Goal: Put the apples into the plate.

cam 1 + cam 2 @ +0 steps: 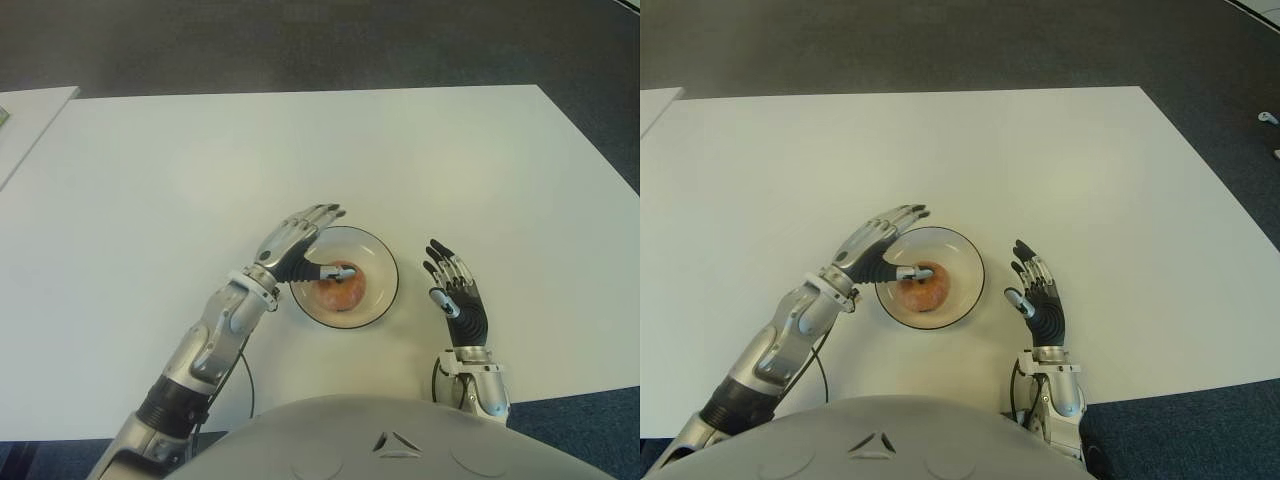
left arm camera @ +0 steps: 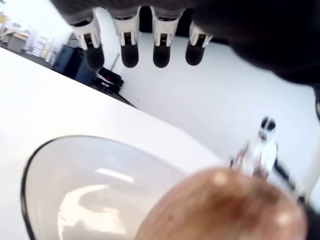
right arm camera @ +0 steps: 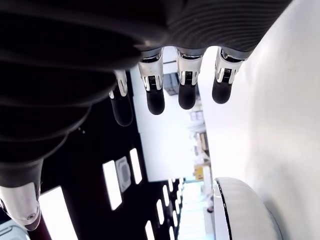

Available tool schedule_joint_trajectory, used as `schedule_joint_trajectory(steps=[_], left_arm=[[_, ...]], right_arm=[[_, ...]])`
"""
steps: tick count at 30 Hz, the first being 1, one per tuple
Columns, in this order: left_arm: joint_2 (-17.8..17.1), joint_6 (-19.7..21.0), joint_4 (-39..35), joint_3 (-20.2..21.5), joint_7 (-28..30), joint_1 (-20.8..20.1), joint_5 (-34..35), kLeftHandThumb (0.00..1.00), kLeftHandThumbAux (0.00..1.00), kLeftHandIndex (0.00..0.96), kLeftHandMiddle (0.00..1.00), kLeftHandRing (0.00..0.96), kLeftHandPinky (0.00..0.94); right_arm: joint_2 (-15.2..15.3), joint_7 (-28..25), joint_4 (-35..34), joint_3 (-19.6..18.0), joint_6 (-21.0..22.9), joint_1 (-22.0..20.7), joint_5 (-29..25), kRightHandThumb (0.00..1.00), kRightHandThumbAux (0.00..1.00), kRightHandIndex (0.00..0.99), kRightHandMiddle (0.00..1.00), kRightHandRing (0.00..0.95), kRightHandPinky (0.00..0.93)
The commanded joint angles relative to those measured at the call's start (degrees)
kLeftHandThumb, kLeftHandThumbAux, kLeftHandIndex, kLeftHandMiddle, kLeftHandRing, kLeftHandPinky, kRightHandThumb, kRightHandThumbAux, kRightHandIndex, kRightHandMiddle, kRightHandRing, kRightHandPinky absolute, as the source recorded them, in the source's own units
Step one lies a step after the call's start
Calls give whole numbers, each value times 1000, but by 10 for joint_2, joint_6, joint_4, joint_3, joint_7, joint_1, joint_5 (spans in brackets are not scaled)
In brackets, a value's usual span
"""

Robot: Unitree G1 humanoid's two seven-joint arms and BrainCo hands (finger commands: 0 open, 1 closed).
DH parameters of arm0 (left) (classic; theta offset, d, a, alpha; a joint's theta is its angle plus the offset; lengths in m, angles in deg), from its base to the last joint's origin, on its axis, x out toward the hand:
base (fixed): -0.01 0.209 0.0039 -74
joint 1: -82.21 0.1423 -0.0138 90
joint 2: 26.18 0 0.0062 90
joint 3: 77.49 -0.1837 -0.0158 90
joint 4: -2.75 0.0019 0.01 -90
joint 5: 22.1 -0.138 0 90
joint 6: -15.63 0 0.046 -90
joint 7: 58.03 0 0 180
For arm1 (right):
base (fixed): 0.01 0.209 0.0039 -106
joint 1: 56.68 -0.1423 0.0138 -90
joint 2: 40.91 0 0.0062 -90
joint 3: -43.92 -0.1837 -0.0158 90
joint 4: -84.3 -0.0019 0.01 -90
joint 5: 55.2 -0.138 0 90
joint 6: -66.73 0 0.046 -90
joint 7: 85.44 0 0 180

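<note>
Big white table [image 1: 300, 150] with dark carpet behind it. The plate [image 1: 385, 262], really a shallow white bowl with a dark rim, sits near the robot's edge of the table, and there's one apple [image 1: 338, 290] in it, resting on the bottom a bit toward the left side. The left hand [image 1: 296, 245] is over the plate's left rim, fingers stretched out and apart above the apple, thumb reaching down to the top of it, not gripping. The apple is roundish so no real long axis, can't tell where the stem points. The right hand [image 1: 455, 290] shows just right of the plate, fingers spread, holding nothing.
</note>
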Motion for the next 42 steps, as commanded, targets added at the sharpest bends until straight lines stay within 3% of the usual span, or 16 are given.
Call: schedule_joint_trajectory(steps=[1,4,8,20,34,42], left_arm=[[89,46,-36,95,-11,98,215,92,325,18,18,23,99],[118,49,-39,113,-12,129,279,50,374,47,46,51,123],[134,23,-43,131,-17,191,322,15,415,75,72,70,119],[147,23,-86,137,-6,255,337,0,383,110,83,68,86],[151,-24,9,151,-5,253,345,0,384,93,75,64,87],[162,-88,61,137,-25,266,308,0,429,113,90,80,127]], right_arm=[[-7,0,69,9,52,55,2,242,578,157,122,72,73],[-4,-4,67,7,55,56,-1,235,573,150,119,67,61],[0,-6,70,5,61,51,-1,231,572,149,120,68,77],[13,-19,91,-4,61,34,-9,227,557,157,124,75,86],[20,-22,99,-7,51,29,-3,226,553,161,125,73,76],[24,-16,94,-12,48,30,4,218,553,156,121,72,84]])
